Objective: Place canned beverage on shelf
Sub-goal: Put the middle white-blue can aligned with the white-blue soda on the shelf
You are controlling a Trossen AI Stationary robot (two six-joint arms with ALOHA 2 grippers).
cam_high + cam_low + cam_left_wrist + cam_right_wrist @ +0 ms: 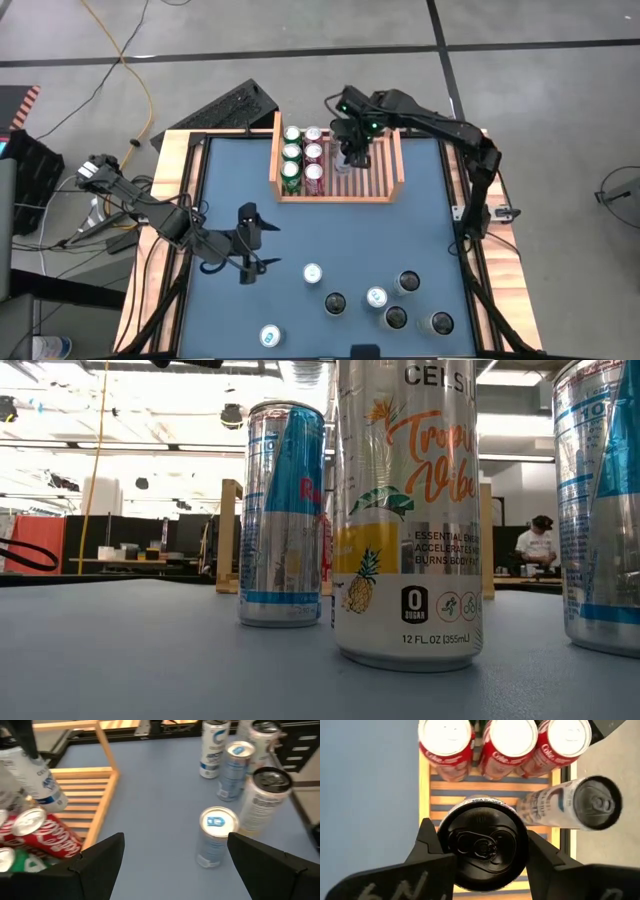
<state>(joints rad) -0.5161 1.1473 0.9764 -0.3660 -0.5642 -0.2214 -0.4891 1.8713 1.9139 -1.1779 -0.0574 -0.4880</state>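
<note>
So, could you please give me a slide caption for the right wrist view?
Right end effector grips a black-topped can above the shelf, beside three red cans.

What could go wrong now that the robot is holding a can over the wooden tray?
1. The right gripper holds a black-topped can above the light-wood slatted shelf. Right beside it a white black-topped can stands upright, so lowering might bump or tip it.
2. The three red cola cans stand close by; a nudge could tip them.
3. Set unevenly on the slats, the held can may wobble when the fingers let go.
</note>
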